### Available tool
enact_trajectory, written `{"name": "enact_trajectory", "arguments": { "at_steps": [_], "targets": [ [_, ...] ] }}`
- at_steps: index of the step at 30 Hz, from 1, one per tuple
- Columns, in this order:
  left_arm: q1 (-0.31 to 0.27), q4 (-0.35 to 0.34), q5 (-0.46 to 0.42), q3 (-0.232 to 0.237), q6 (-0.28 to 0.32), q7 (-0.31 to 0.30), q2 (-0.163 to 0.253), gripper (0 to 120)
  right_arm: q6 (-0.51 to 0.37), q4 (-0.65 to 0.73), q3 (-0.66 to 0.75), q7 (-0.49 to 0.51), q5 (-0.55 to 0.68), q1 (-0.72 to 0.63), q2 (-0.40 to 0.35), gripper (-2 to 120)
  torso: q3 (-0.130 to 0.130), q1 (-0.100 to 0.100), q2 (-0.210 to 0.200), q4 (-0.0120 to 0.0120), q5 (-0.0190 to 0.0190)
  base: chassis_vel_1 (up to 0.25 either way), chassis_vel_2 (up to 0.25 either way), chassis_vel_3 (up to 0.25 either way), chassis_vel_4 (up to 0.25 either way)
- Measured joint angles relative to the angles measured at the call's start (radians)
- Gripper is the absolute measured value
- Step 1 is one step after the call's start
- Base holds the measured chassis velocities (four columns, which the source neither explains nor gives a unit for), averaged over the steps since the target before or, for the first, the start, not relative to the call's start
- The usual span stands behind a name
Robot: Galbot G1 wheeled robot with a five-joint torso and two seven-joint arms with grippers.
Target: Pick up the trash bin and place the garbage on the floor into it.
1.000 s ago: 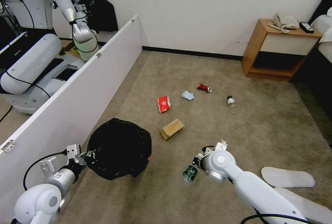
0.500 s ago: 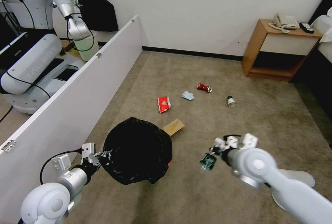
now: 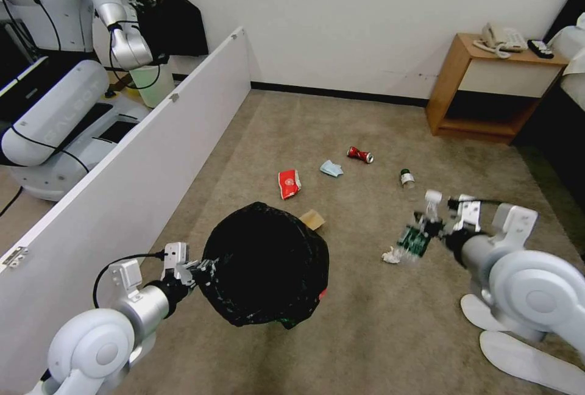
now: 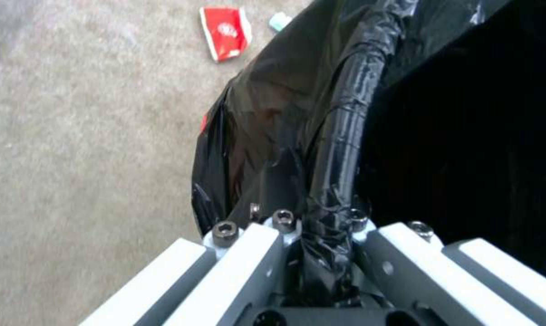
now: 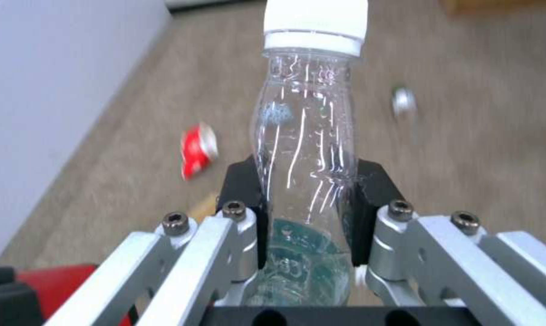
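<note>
The trash bin [image 3: 268, 273], red with a crinkly black bag, hangs above the floor [image 3: 365, 334]; my left gripper [image 3: 201, 267] is shut on its rim, and the left wrist view shows the bag rim [image 4: 339, 136] pinched between the fingers. My right gripper [image 3: 426, 230] is shut on a clear green-labelled bottle [image 3: 414, 239] [image 5: 306, 149], to the right of the bin. The garbage lies on the carpet: a red carton [image 3: 289, 183], blue mask [image 3: 331, 168], red can [image 3: 359, 154], second bottle [image 3: 406, 178], tissue wad [image 3: 390, 255], and cardboard [image 3: 312, 219] half hidden behind the bin.
A white partition board [image 3: 122, 188] runs along the left, with another robot [image 3: 55, 114] behind it. A wooden nightstand [image 3: 493, 90] stands at the back right. White slippers [image 3: 530, 364] lie on the carpet near my right arm.
The left gripper has carried the bin to the right, covering more of the cardboard. The right gripper has swung right and farther out with the bottle, uncovering the tissue wad.
</note>
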Motion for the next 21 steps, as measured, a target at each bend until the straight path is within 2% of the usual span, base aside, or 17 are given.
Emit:
{"name": "enact_trajectory", "arguments": {
  "at_steps": [3, 7, 8, 9, 16, 21],
  "targets": [
    [-0.024, 0.004, -0.004, 0.026, -0.001, 0.000, 0.014, 0, 0.030, 0.013, 0.013, -0.096, -0.086, 0.017, -0.044, 22, 0.000, 0.000, 0.000, 0.0002, -0.0001, 0.000, 0.000, 0.000, 0.000],
    [-0.051, 0.011, -0.003, 0.055, -0.001, -0.002, 0.020, 0, 0.057, 0.022, 0.015, -0.155, -0.135, 0.041, -0.074, 22, 0.000, 0.000, 0.000, 0.0002, -0.0001, 0.000, 0.000, 0.000, 0.000],
    [-0.098, 0.023, -0.009, 0.079, -0.001, -0.028, 0.008, 0, 0.084, 0.033, 0.015, -0.236, -0.190, 0.099, -0.121, 22, 0.000, 0.000, 0.000, -0.0001, -0.0002, 0.000, 0.000, 0.000, 0.000],
    [-0.115, 0.027, -0.012, 0.085, -0.001, -0.040, -0.001, 0, 0.100, 0.034, 0.013, -0.284, -0.228, 0.127, -0.145, 22, 0.000, 0.000, 0.000, 0.0000, -0.0002, 0.000, 0.000, 0.000, 0.000],
    [-0.123, 0.017, -0.018, 0.095, 0.000, -0.052, -0.012, 0, 0.118, 0.051, 0.002, -0.353, -0.255, 0.184, -0.185, 22, 0.000, 0.000, 0.000, 0.0000, -0.0002, 0.000, 0.000, 0.000, 0.000],
    [-0.144, 0.008, -0.024, 0.114, 0.007, -0.069, -0.029, 0, 0.149, 0.060, -0.006, -0.430, -0.339, 0.205, -0.209, 22, 0.000, 0.000, 0.000, 0.0001, -0.0001, 0.000, 0.000, 0.000, 0.000]
  ]
}}
